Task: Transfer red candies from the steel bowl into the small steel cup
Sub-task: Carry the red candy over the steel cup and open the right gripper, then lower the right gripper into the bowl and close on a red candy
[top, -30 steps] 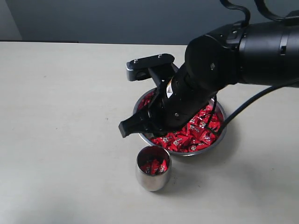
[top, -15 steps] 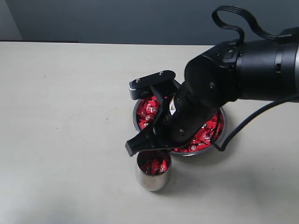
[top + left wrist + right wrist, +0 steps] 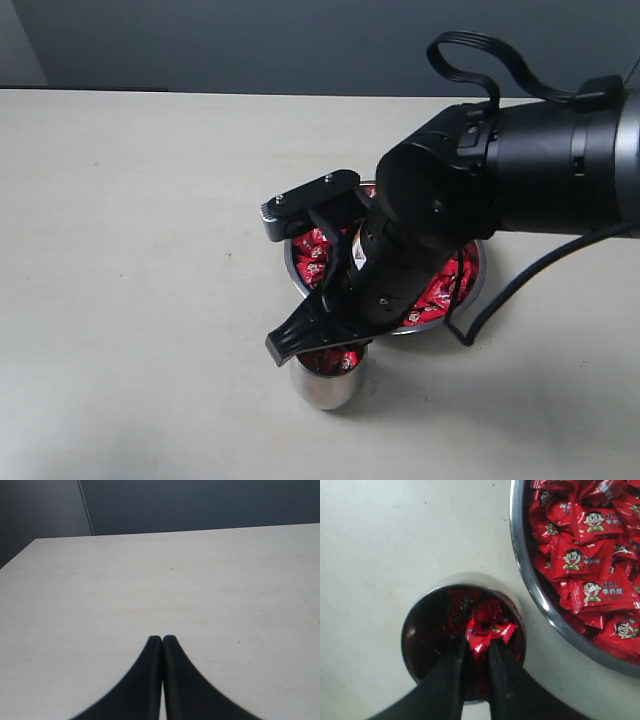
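Observation:
The steel bowl [image 3: 476, 283] [image 3: 530, 580] sits mid-table, full of red candies [image 3: 315, 250] [image 3: 585, 560]. Just in front of it stands the small steel cup [image 3: 322, 388] [image 3: 415, 625], with a few red candies [image 3: 335, 362] inside. My right gripper [image 3: 477, 647] hangs directly over the cup's mouth, shut on one red candy [image 3: 487, 630] pinched between its black fingers. In the exterior view the black right arm [image 3: 480, 200] hides much of the bowl and the cup's far rim. My left gripper [image 3: 162, 641] shows only in its own wrist view, shut and empty over bare table.
The beige table [image 3: 130, 250] spreads wide around the bowl and cup. A black cable [image 3: 520, 280] loops down from the right arm beside the bowl. A dark wall [image 3: 250, 40] runs behind the table's far edge.
My right gripper has moved from over the bowl toward the table's near side, carrying the candy, and now hangs over the cup. The bowl's far-left candies have come into view.

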Motion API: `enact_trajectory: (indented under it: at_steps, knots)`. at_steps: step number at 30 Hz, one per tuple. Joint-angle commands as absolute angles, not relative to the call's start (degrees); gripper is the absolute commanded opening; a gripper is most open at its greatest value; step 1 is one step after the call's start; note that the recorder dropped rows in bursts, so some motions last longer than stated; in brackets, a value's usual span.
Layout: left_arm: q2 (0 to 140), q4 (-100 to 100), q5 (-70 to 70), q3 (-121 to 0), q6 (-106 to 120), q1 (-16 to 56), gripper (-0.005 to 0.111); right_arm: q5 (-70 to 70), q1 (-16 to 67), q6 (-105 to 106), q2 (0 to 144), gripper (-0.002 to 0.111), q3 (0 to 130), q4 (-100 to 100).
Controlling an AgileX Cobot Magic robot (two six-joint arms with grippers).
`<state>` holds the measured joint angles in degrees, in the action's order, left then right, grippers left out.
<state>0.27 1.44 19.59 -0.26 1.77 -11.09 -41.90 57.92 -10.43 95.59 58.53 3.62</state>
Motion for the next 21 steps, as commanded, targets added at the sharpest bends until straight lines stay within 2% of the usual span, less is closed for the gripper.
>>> enact_trajectory:
  at_steps: [1, 3, 6, 21]
  knots:
    - [0.00, 1.55, 19.14, 0.00, 1.68, -10.72, 0.000, -40.36, 58.04, -10.06, 95.57, 0.022, 58.34, 3.47]
    - [0.00, 1.55, 19.14, 0.00, 1.68, -10.72, 0.000, -40.36, 58.04, -10.06, 95.57, 0.031, 58.34, 3.47]
    - [0.00, 1.55, 19.14, 0.00, 1.68, -10.72, 0.000, -40.36, 58.04, -10.06, 95.57, 0.035, 58.34, 3.47]
    - [0.00, 1.55, 19.14, 0.00, 1.68, -10.72, 0.000, -34.64, 58.04, -11.05, 91.89, 0.035, 58.56, 1.00]
